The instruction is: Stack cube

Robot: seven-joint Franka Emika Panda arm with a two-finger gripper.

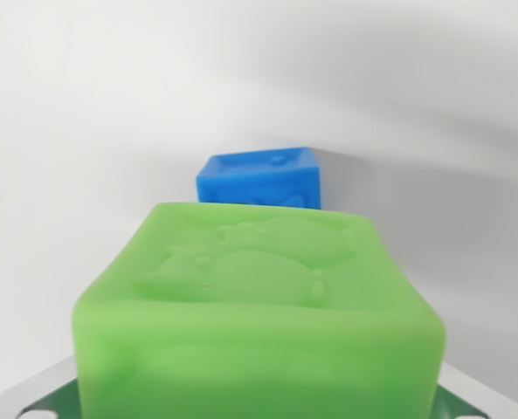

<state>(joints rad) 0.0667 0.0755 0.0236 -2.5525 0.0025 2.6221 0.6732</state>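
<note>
A green cube (pixel 259 319) fills the lower half of the wrist view, very close to the camera and slightly blurred. Its top face carries a raised relief figure, rounded and animal-like, though the detail is too soft to name. The front face also shows faint embossing near its lower edge. The cube's corners and edges are rounded, and the material looks soft and matte.

Behind the green cube, partly hidden by its far top edge, sits a blue cube (pixel 260 179). Only the blue cube's upper part shows: a top face with a small raised mark and the top of a front face with some relief. It lies centred just beyond the green cube; whether the two touch cannot be told from this angle.

At the bottom corners of the view, to either side of the green cube, pale grey metal parts (pixel 18 397) with dark green patches appear. These seem to belong to the gripper, and though the fingertips themselves are out of sight, the jaws are clenched on the green cube.

Everything beyond the blue cube is a plain white surface (pixel 84 105), with a soft grey shadow falling across it to the upper right of the blue cube.
</note>
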